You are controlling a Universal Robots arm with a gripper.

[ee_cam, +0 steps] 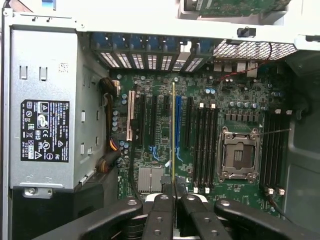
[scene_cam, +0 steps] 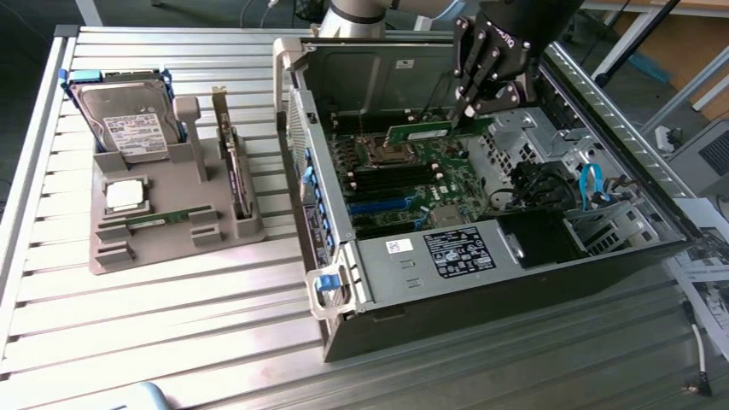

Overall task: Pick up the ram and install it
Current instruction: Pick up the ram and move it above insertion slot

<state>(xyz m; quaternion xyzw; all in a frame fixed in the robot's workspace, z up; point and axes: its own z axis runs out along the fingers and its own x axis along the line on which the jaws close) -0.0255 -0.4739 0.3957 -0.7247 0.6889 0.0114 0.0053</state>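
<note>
Over motherboard (ee_cam: 235, 102), tool (ee_cam: 173, 192) pinches thin green ram (ee_cam: 173, 130).

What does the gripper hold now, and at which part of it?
The gripper clamps the ram by its flat faces, near its middle.

Robotics workshop bench.
Open PC case (scene_cam: 456, 316), parts tray (scene_cam: 114, 256), slatted metal table (scene_cam: 171, 329), robot arm (scene_cam: 355, 15) above.

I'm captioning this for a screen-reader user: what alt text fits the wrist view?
The gripper, shut on the ram seen edge-on, holds it over the green motherboard inside an open computer case. An empty processor socket lies on one side, a grey power supply on the other.
</note>
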